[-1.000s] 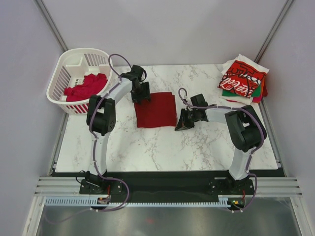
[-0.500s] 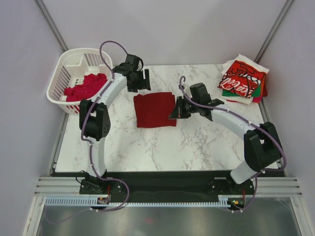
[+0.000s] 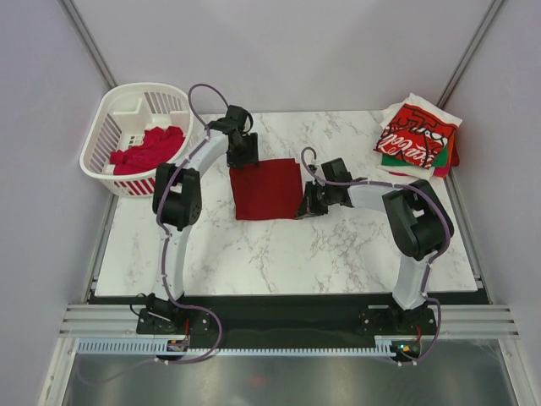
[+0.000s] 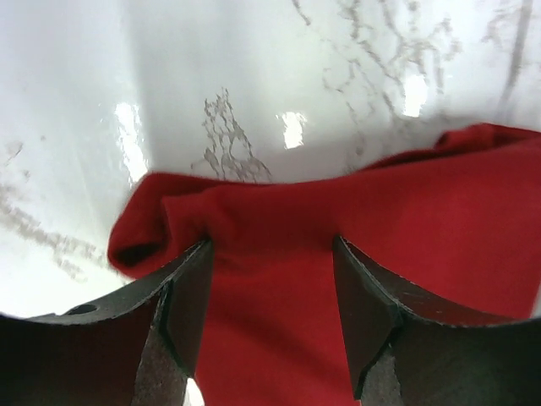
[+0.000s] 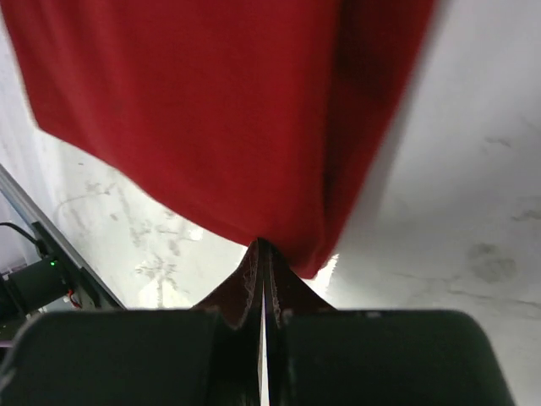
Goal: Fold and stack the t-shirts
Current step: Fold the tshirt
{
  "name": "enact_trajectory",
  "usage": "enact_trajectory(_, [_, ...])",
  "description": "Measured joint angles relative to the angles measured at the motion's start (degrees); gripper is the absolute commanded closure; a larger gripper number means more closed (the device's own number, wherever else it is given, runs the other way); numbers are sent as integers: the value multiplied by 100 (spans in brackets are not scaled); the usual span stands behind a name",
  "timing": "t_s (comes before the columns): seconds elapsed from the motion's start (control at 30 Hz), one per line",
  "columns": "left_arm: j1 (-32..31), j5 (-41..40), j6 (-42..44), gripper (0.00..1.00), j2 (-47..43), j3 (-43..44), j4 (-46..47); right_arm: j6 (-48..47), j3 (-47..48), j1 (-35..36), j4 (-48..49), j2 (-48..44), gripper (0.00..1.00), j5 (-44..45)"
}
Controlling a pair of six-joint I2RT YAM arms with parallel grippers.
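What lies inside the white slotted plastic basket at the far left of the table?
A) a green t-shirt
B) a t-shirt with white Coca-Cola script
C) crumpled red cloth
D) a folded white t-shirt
C: the top view shows crumpled red cloth lying in the white slotted plastic basket.

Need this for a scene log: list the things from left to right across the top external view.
White basket holding crumpled red t-shirts → folded dark red t-shirt → stack of folded t-shirts. The left gripper and right gripper overlap the folded t-shirt, so both are left out.

Left jaws apart; right jaws pressed together.
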Motion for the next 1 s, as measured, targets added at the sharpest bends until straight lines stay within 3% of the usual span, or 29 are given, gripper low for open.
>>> enact_trajectory(0.13, [24, 7, 48, 36, 503, 271, -22, -9, -317, -144, 221, 109, 100, -201])
enact_trajectory(0.33, [28, 48, 70, 33, 573, 470, -11, -90, -437, -164, 470, 125, 100, -365])
enact_trajectory(0.37, [28, 50, 74, 30, 575, 470, -13, -83, -514, -164, 544, 120, 100, -452])
enact_trajectory(0.4, [28, 61, 79, 17, 575, 470, -13, -83, -586, -164, 614, 103, 100, -525])
enact_trajectory(0.43, [28, 72, 114, 11, 570, 470, -11, -81, -688, -166, 686, 52, 100, -564])
enact_trajectory(0.53, [26, 116, 168, 0, 485, 474, -26, -140, -1082, -129, 448, -411, 99, -428])
enact_trajectory(0.6, [24, 153, 184, 0, 310, 474, -63, -186, -1226, -92, -35, -876, 91, -146])
enact_trajectory(0.63, [28, 192, 186, 0, 192, 474, -87, -203, -1231, -74, -223, -1095, 79, -28])
enact_trajectory(0.7, [28, 262, 188, 0, -166, 487, -122, -262, -1163, -52, -621, -1751, 47, 341])
enact_trajectory(0.73, [28, 286, 188, 0, -332, 490, -138, -297, -1051, -55, -798, -2044, 25, 525])
enact_trajectory(0.77, [28, 313, 188, 0, -577, 487, -144, -280, -925, -59, -901, -2236, 17, 656])
enact_trajectory(0.83, [28, 380, 186, 0, -1097, 448, -138, -393, -481, -76, -1029, -2507, 6, 951])
enact_trajectory(1.0, [-13, 444, 181, 0, -2942, -750, 15, -555, 691, -229, -1067, -1976, 2, 1215])
